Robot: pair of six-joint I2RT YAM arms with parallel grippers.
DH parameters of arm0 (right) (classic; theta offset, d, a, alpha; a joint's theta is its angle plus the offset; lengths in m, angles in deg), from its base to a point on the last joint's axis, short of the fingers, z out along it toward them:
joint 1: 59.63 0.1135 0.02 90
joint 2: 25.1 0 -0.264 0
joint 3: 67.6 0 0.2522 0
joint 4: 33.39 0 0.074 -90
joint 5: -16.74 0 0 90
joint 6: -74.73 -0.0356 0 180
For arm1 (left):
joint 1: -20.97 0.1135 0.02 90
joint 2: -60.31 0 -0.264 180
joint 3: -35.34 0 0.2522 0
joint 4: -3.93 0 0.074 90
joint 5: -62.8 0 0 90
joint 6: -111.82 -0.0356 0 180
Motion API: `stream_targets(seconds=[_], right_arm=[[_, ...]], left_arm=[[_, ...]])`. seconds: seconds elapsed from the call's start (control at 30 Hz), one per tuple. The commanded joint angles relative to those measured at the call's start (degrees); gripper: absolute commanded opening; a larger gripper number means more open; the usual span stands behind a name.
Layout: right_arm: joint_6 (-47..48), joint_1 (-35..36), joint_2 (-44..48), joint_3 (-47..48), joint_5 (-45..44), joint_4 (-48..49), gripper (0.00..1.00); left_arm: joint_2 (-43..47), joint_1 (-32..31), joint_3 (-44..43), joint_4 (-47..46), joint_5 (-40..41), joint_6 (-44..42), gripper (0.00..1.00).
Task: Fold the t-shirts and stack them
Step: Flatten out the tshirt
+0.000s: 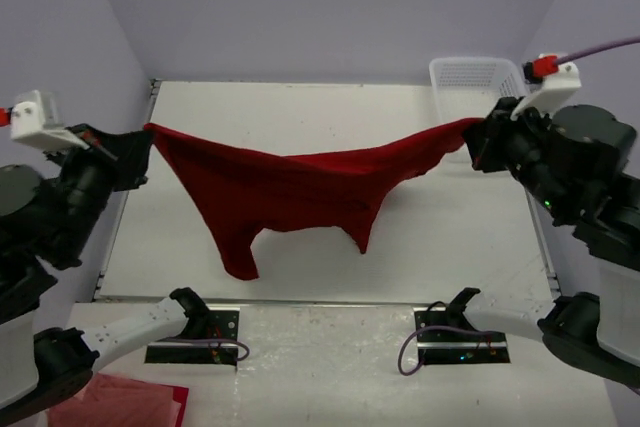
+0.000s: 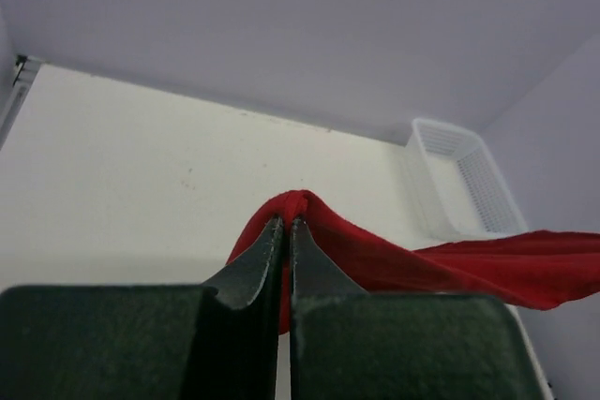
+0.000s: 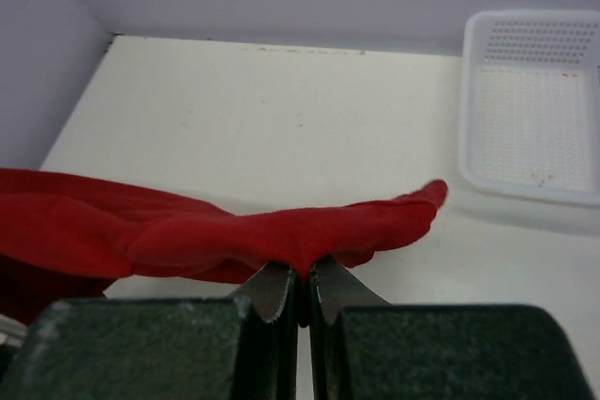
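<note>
A deep red t-shirt (image 1: 290, 187) hangs stretched in the air between both arms, sagging in the middle over the white table, with two loose ends dangling low. My left gripper (image 1: 143, 133) is shut on the shirt's left end; in the left wrist view the red cloth (image 2: 375, 255) is pinched between the fingertips of the left gripper (image 2: 286, 224). My right gripper (image 1: 476, 130) is shut on the right end. In the right wrist view the cloth (image 3: 281, 236) bunches above the right gripper (image 3: 300, 271) and a tip pokes right.
A white mesh basket (image 1: 478, 76) stands at the table's back right corner, just behind the right gripper; it also shows as the basket (image 2: 459, 175) and the basket (image 3: 534, 105). A pinkish-red cloth (image 1: 120, 402) lies at the near left, off the table.
</note>
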Motion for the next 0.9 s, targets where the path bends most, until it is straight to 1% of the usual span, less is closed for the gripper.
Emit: stream_targets(seconds=[0.0,0.07,0.1,0.17,0.23,0.3,0.33,0.4,0.43,0.5,0.57,0.6,0.7,0.77,0.87], right_arm=[[2.9,3.01,1.57,7.78,2.77,-6.53,0.0],[3.6,3.55,3.05,9.21,4.69,-7.06,0.0],[4.56,3.63,3.68,10.26,5.75,-6.8,0.0],[5.18,3.55,5.52,10.97,7.33,-5.31,0.0],[5.71,3.55,6.05,13.07,11.28,-4.87,0.0],[6.93,3.63,7.19,13.17,15.66,-2.24,0.0],[7.55,3.63,7.46,13.08,16.73,-1.1,0.0],[9.65,3.63,7.72,14.12,18.32,1.89,0.0],[10.45,3.55,7.81,14.48,20.59,3.12,0.0],[13.08,3.55,8.25,14.66,21.93,7.33,0.0],[15.28,3.63,8.08,14.75,20.62,11.54,0.0],[17.9,3.63,7.9,14.05,20.0,13.22,0.0],[24.84,3.63,7.03,12.03,15.61,21.83,0.0],[28.98,3.63,5.18,12.11,13.77,27.44,0.0],[32.33,3.55,0.79,17.81,13.32,29.67,0.0]], left_arm=[[2.58,0.03,-6.15,-6.01,-6.19,-6.99,0.0],[2.84,0.46,-7.92,-7.25,-9.19,-9.27,0.0],[2.75,0.99,-9.84,-7.51,-12.25,-9.89,0.0],[3.28,1.87,-10.83,-9.7,-15.69,-12.09,0.0],[3.46,2.92,-11.97,-11.9,-20.68,-13.23,0.0],[3.46,4.15,-12.58,-13.31,-23.86,-13.85,0.0],[3.46,4.77,-12.5,-14.53,-26.75,-14.46,0.0],[3.28,7.04,-11.8,-15.68,-29.14,-15.52,0.0],[3.11,7.84,-11.45,-17.17,-31.42,-16.3,0.0],[2.93,9.95,-10.57,-18.75,-35.37,-17.01,0.0],[2.49,10.83,-9.95,-21.65,-36.35,-17.71,0.0],[2.14,11.36,-10.12,-22.53,-37.49,-18.24,0.0],[-0.67,11.45,-11.79,-24.21,-36.1,-20.43,0.0],[-2.86,11.45,-12.06,-26.49,-33.47,-22.63,0.0],[-6.19,11.45,-15.29,-28.43,-30.92,-25.62,0.0]])
